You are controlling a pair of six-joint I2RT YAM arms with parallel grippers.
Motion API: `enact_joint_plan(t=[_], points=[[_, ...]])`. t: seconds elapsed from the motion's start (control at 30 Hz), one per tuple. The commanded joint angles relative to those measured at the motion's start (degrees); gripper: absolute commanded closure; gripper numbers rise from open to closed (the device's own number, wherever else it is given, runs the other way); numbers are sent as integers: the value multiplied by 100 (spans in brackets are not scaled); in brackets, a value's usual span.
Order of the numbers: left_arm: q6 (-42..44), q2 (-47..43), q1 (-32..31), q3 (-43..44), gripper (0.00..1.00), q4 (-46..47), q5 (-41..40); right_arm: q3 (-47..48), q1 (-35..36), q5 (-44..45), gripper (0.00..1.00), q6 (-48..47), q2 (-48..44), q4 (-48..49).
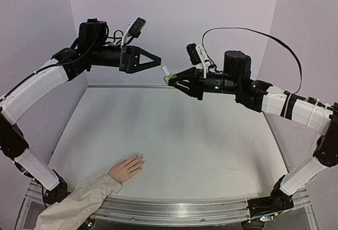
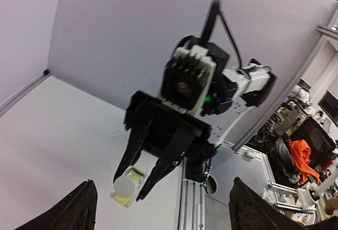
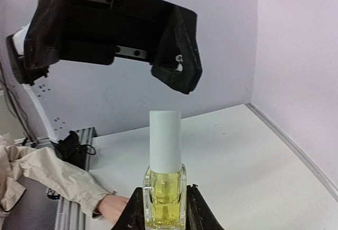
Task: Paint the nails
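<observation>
Nails are on the hand that lies flat at the lower left of the top view, fingers pointing to the upper right, sleeve trailing off the near edge of the bench. They are too small for me to judge their colour, and I see no polish on them.

By my reading, the task has barely begun. The bottle is up in the air at the upper middle of the top view, well apart from the hand, and its white cap is still on. No brush is out. What is left: get the cap off with its brush, bring it down to the hand, then coat each nail.

My right end effector is closed on the glass body of the bottle, one finger on each side, holding it upright in the wrist view. My left end effector is open, jaws wide apart. It faces the cap from close by without touching it; in the right wrist view one of its fingers hangs just above the cap.

The bottle is the only container I see. Yellow-green polish fills most of the glass, and a stem shows through it under the cap.
</observation>
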Motion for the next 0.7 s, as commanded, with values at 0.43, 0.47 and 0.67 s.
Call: enact_joint_plan(t=[0.43,0.47,0.67], points=[[-1091,631,-405,769,24,-900,-2257,-87,457,2724,100,-779,-38,406],[-1114,676,-435,803,25,-897,-2282,-82,484,2753,100,-820,-27,404],[-966,826,-628,975,47,-893,-2481,-87,549,2821,100,-909,-30,379]])
